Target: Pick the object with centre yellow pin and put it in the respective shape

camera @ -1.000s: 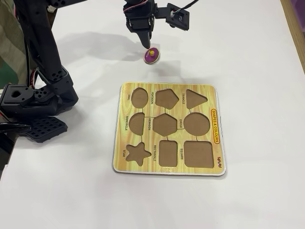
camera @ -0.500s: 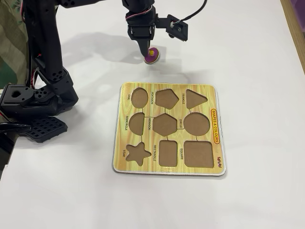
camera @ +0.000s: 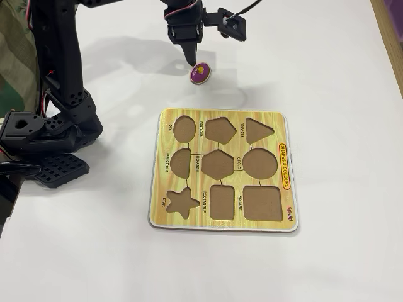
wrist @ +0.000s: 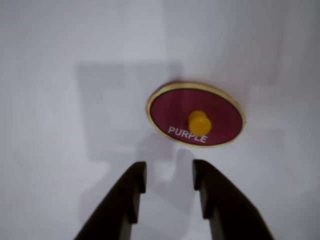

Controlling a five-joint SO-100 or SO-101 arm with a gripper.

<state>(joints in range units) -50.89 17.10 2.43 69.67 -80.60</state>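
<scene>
The object with centre yellow pin (wrist: 172, 111) is a purple oval piece with a pale rim, printed "PURPLE", lying flat on the white table. In the fixed view the piece (camera: 200, 73) lies beyond the far edge of the yellow shape board (camera: 272, 121). The board's oval recess (camera: 184, 128) is at its far left corner and holds nothing. My gripper (wrist: 168, 172) is open, with its two dark fingers just short of the piece's near rim and only table between them. From the fixed view the gripper (camera: 191, 60) hovers slightly left of and above the piece.
All the board's other recesses, such as the star (camera: 181, 202) and the square (camera: 262, 202), hold nothing. The arm's black base (camera: 44, 135) stands at the left table edge. White table surrounds the board.
Half a second ago the gripper tips were down beside the piece. Now they are in about the same place. The piece has not moved.
</scene>
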